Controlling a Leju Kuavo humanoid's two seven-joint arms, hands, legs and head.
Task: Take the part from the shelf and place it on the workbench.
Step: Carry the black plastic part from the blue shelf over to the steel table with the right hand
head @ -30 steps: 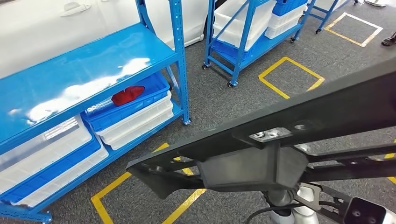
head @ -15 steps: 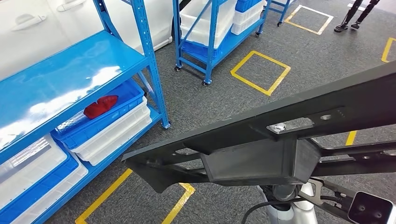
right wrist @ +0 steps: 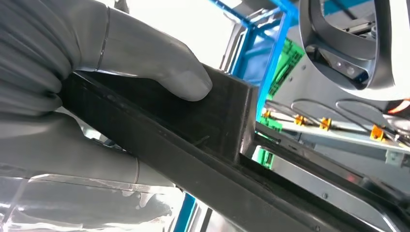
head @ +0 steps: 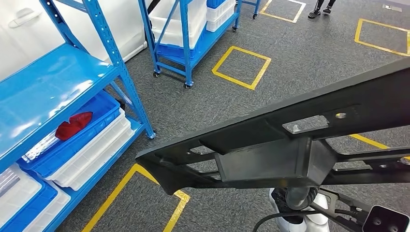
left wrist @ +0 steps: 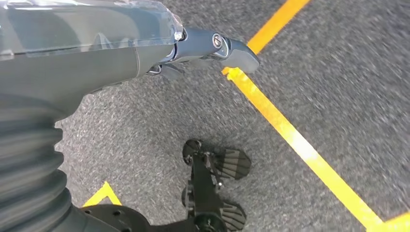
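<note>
A long black frame-shaped part (head: 270, 145) with a box-like middle stretches across the lower head view, carried above the floor. My right hand (right wrist: 72, 72) grips it, the thumb pressed over the top of the part (right wrist: 203, 140) and the fingers underneath. My left hand (left wrist: 212, 46) hangs beside me over the grey carpet, thumb stretched out, holding nothing. The blue shelf (head: 53, 87) stands at the left.
The shelf's lower level holds blue and white bins, one with a red item (head: 72, 125). A wheeled blue rack (head: 188, 29) with white bins stands farther back. Yellow tape squares (head: 241, 65) mark the grey carpet. A person's feet (head: 321, 9) show at the top.
The whole picture has shifted: the shelf and rack have slid leftward as the camera turned right. The black part stays in the same place in view, still held.
</note>
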